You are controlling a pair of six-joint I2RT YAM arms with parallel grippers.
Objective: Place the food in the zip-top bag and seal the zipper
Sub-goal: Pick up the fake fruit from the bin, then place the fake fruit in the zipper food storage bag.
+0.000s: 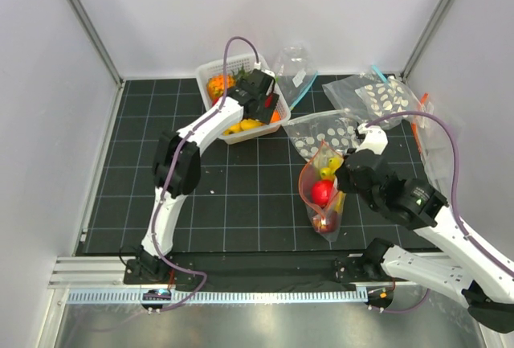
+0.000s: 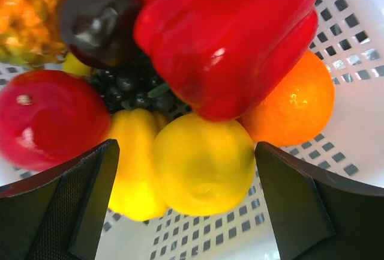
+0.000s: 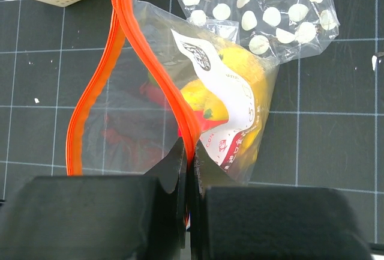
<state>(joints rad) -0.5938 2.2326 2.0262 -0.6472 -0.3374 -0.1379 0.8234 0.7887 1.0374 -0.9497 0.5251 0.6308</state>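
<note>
Zip-top bag [image 3: 231, 107] by near edge of table [image 1: 241, 219], zipper [image 3: 147, 56] pinched in right gripper [image 3: 191, 159]; left gripper [image 2: 185, 152] spread wide over basket [image 2: 354, 122].

Setting: robotics laboratory test cell. Indicators:
- Plain white wall panels [image 1: 265, 10] are held in aluminium frame posts [image 1: 87, 22].
- The black work mat [image 1: 241, 195] is printed with a white grid.
- A slotted cable duct [image 1: 241, 294] runs along the near edge.
- The cabled left arm [image 1: 181, 163] and right arm [image 1: 418, 199] are bolted at that edge.
- The props are glossy plastic toy fruits [image 2: 204, 164].
</note>
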